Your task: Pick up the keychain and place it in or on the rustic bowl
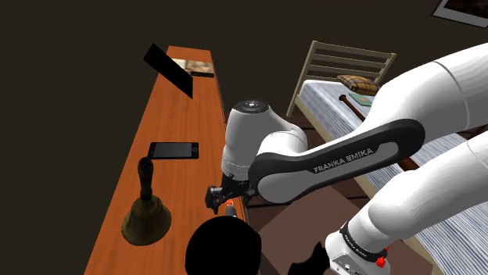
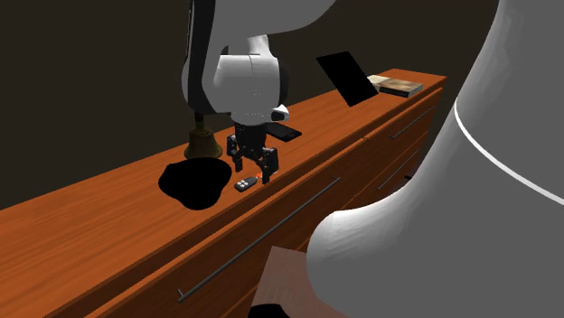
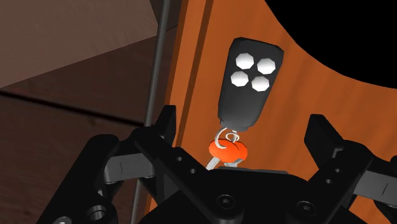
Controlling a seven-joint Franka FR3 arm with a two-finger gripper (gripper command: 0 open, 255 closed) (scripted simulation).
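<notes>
The keychain is a black fob with white buttons, joined by a ring to an orange key head. It lies flat on the wooden dresser top near the front edge. My gripper hangs just above it, open, with a finger on each side and neither touching it. From the second exterior view, the gripper hovers over the keychain. The bowl is drawn plain black and sits right beside the keychain, next to the gripper in the shoulder view. Its dark rim curves past the fob.
A brass bell with a dark handle stands behind the bowl. Further along the dresser lie a black phone, a leaning black panel and a book. A bed runs beside the dresser.
</notes>
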